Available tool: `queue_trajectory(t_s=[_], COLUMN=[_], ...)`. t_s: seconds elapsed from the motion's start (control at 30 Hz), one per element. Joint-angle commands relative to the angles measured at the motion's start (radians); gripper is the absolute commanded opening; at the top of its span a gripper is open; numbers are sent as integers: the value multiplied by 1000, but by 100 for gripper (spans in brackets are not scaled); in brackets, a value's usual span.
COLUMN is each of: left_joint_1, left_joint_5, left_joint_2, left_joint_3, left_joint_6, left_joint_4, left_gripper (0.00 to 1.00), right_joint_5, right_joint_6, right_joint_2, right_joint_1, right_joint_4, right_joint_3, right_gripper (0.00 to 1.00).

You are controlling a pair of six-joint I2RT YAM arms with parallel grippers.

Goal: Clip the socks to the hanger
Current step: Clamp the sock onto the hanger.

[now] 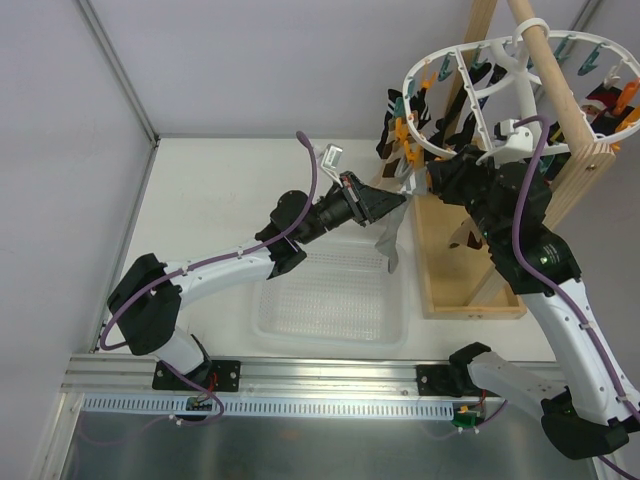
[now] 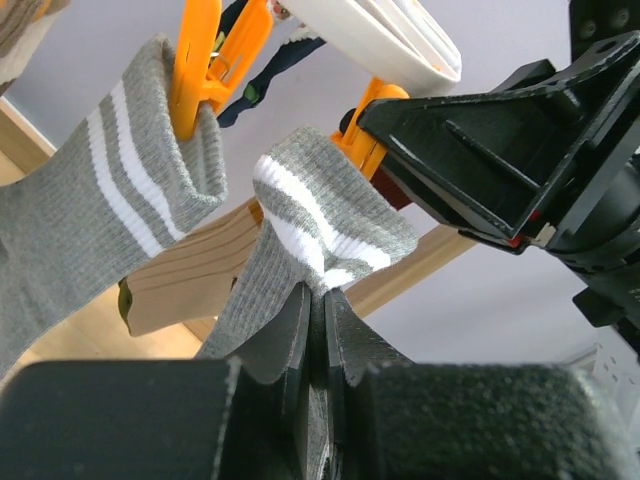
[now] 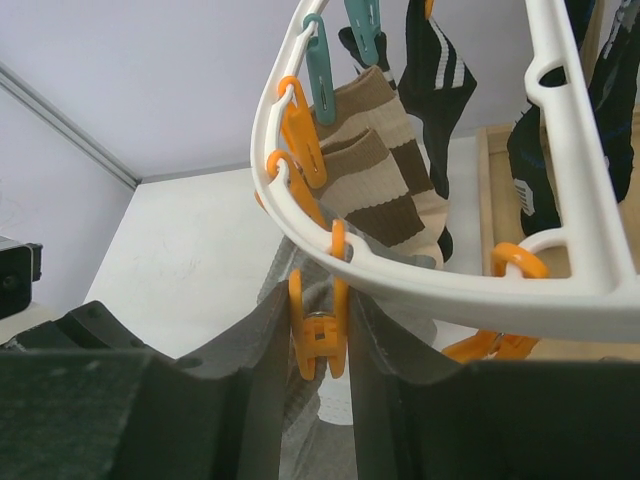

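One grey sock point(image 2: 310, 215) clamped in the left pincer point(image 2: 323, 300), just under the orange clip point(image 3: 316, 350) the right pincer point(image 3: 318, 310) squeezes, second grey sock point(image 2: 120, 190) clipped on the hanger point(image 3: 450, 285)

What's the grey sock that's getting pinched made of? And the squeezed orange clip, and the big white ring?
Sock: looks like soft knitted cloth, matte; fine ribs show, and it folds and crumples.
Clip: probably hard plastic, smooth with a slight shine and a moulded shape.
Ring: likely plastic too, glossy white with rounded moulded edges.
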Motion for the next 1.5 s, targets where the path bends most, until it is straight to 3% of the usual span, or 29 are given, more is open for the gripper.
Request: queue_trajectory(t_s=[0.0, 0.3, 0.57, 1.47], left_joint_1=[-10, -10, 12, 15], left_joint_5=[25, 5, 57, 112], left_joint_2=[-13, 5, 45, 73], left_joint_3=[34, 17, 23, -35], left_joint_6=[-16, -57, -195, -261], left_joint_4=[104, 115, 213, 374], left_gripper=[0, 0, 0, 0], right_joint_5=[19, 33, 44, 99], right_joint_6=[21, 30, 33, -10], right_joint_2=[-24, -47, -59, -18], right_joint_1=[4, 4, 4, 4], right_joint_4=[46, 57, 91, 117], right_joint_3=[-3, 0, -28, 17], right_gripper=[1, 1, 1, 1])
